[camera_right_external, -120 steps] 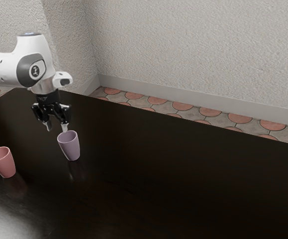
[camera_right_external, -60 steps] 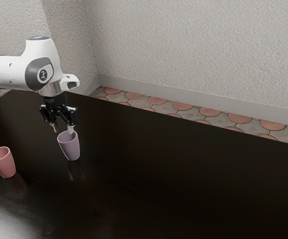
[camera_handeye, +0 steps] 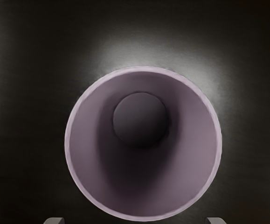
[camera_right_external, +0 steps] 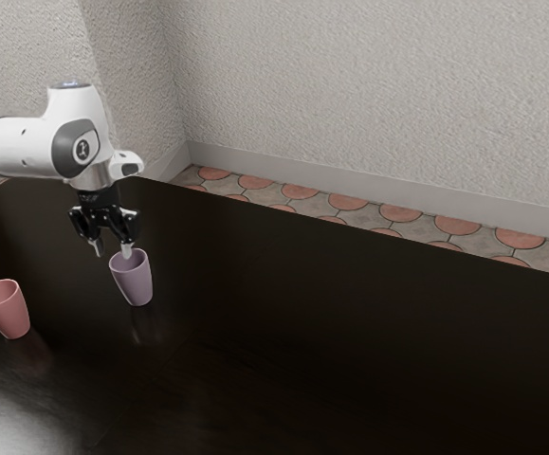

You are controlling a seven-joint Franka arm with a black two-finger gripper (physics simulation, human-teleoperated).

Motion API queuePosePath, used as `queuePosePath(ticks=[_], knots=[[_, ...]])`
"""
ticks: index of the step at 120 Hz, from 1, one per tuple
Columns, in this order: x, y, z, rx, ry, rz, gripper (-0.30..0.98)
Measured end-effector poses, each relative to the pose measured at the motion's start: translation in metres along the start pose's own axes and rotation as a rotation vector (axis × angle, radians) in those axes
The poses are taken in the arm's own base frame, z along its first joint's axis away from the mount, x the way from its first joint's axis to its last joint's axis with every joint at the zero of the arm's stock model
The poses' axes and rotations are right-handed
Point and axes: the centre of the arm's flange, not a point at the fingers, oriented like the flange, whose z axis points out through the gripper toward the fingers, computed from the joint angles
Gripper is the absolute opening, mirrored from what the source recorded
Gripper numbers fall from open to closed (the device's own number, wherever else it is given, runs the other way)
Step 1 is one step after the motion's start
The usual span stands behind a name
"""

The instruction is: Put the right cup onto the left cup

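Observation:
My gripper (camera_right_external: 113, 250) hangs open in the exterior view, pointing down just above and behind the purple cup (camera_right_external: 134, 282). One finger overlaps that cup's rim there; the other stands off to the exterior view's left. The purple cup is upright on the table, and the wrist view looks down into the same purple cup (camera_handeye: 195, 140). At that view's lower edge, both tips of the gripper (camera_handeye: 135, 220) stand wide apart with nothing held between them. A pink cup (camera_right_external: 6, 310) sits upright at the exterior view's left, apart from the purple one.
The dark glossy table (camera_right_external: 350, 351) extends toward the exterior view's right. Its far edge runs along a tiled floor (camera_right_external: 348, 202), with a textured pale wall (camera_right_external: 378, 95) behind.
My hand first moved toward the exterior view's right, then came slightly back left and lower, at the purple cup. Both cups have stayed put, and the gripper has remained open.

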Motion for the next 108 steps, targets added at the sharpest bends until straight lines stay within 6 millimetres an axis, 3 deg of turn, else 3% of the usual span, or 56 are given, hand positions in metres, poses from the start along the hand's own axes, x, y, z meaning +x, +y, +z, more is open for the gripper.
queuePosePath(ticks=[27,80,108], knots=[[0.02,-0.015,0.019,-0.004,-0.011,-0.004,0.36],[0.034,-0.038,0.051,-0.033,-0.041,-0.008,0.35],[0.037,-0.04,0.055,-0.04,-0.041,0.002,0.24]])
